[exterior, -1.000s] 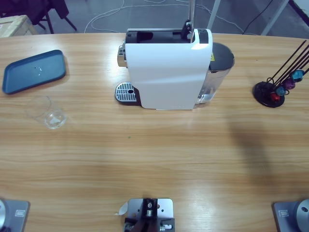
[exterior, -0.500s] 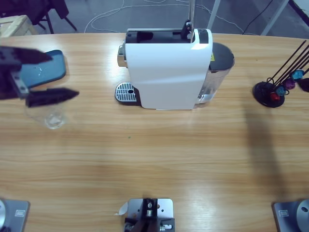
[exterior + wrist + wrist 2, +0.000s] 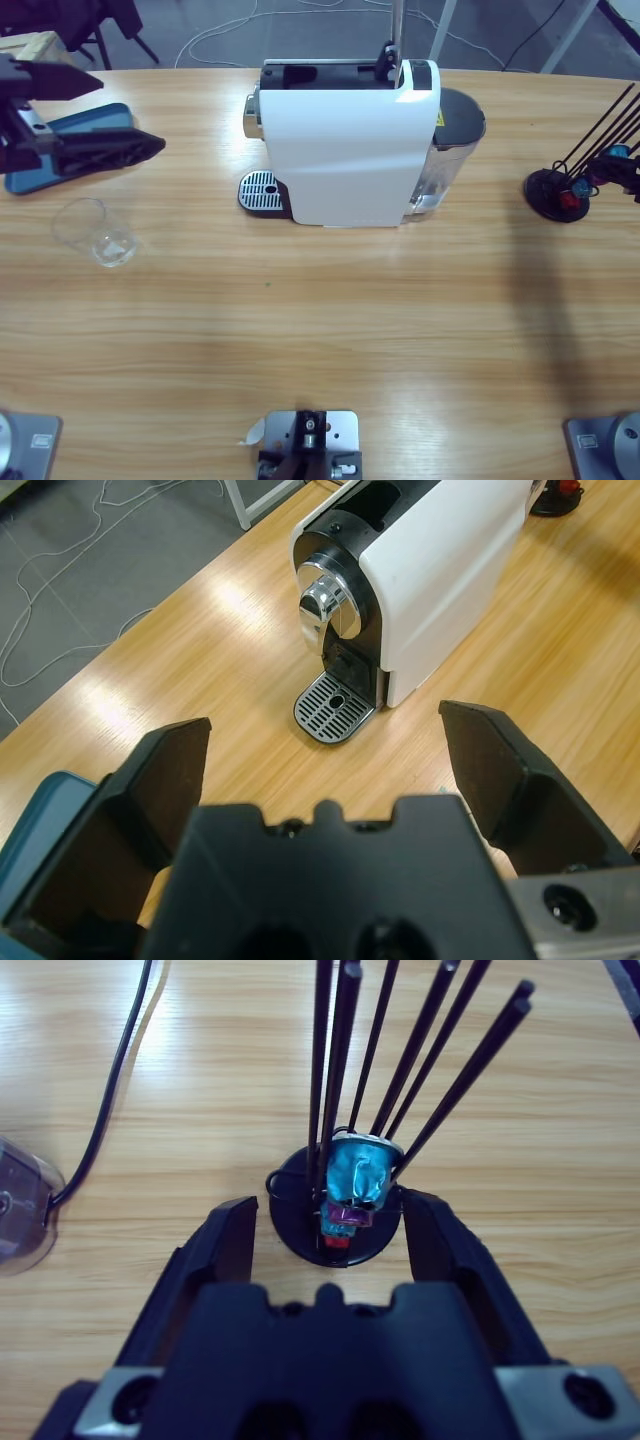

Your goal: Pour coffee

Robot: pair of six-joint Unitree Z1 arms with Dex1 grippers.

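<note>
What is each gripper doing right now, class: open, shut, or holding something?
Left gripper: open, holding nothing.
Right gripper: open, empty, facing the capsule holder.

The left gripper (image 3: 110, 118) rose clear of the glass (image 3: 95, 231); the right gripper (image 3: 622, 172) reached the capsule rack (image 3: 560, 193).

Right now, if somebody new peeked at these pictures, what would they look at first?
Probably the big white coffee machine standing at the middle of the table's far side. Next, the left hand with its jaws wide open above the blue tray, just beyond an empty glass. Last, the right hand, open around the capsule rack holding shiny coloured capsules.
</note>
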